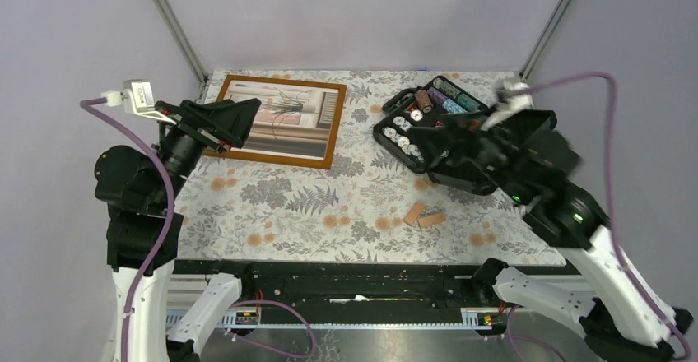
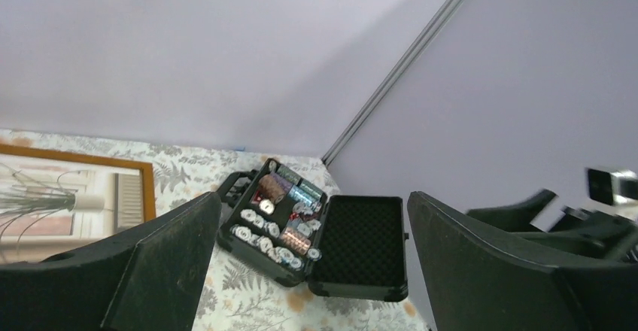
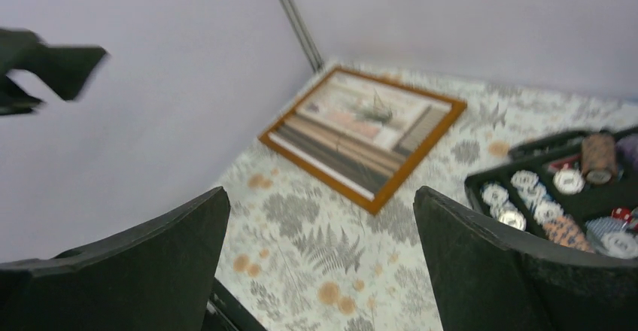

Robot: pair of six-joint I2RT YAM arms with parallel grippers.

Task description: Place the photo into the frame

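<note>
Top external view gives us the flowered worktop (image 1: 329,206) first. At its far left corner the frame (image 1: 272,159) lies flat, and the photo (image 1: 296,119) sits inside its border, picture side up. On the far right we see an open black case (image 2: 357,244), one half packed with chips (image 1: 403,127). Both arms are raised. The left gripper (image 2: 311,203) hangs above the frame's left end, jaws spread wide and holding nothing. The right gripper (image 3: 322,195), blurred, is over the case, equally wide and empty. Two small brown blocks (image 1: 424,215) lie touching each other near the worktop's middle.
</note>
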